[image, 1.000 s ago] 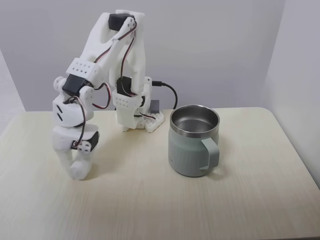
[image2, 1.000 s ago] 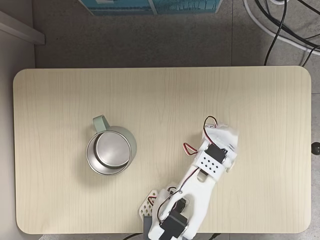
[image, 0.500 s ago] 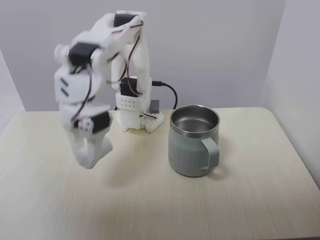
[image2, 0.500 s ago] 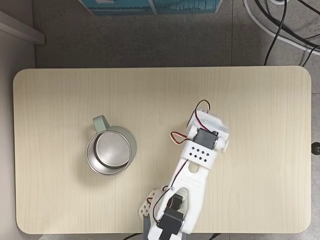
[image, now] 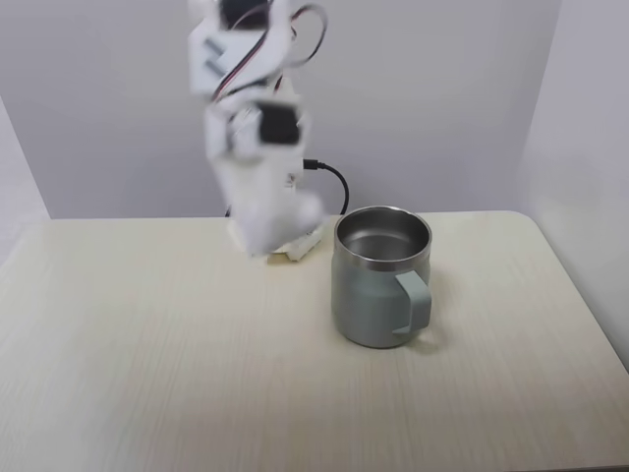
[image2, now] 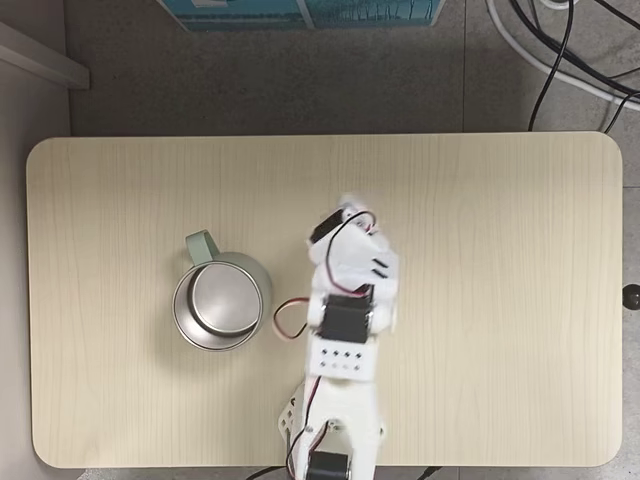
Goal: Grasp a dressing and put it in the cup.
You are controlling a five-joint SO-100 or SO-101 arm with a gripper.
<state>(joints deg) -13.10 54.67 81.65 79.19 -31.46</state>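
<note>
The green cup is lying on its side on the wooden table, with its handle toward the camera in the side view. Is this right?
Not quite. The cup stands upright, not on its side: in a fixed view its steel rim faces up, and in a fixed view from above you look straight down into its steel interior. The rest holds: it is on the wooden table, handle toward the side camera.

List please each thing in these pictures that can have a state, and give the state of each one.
cup: upright on the table, nothing inside, handle toward the camera in a fixed view.
gripper: raised above the table beside the cup, motion-blurred; open or shut cannot be told.
dressing: cannot be made out; it may be in the blurred gripper.
table: bare apart from cup and arm base.
</note>
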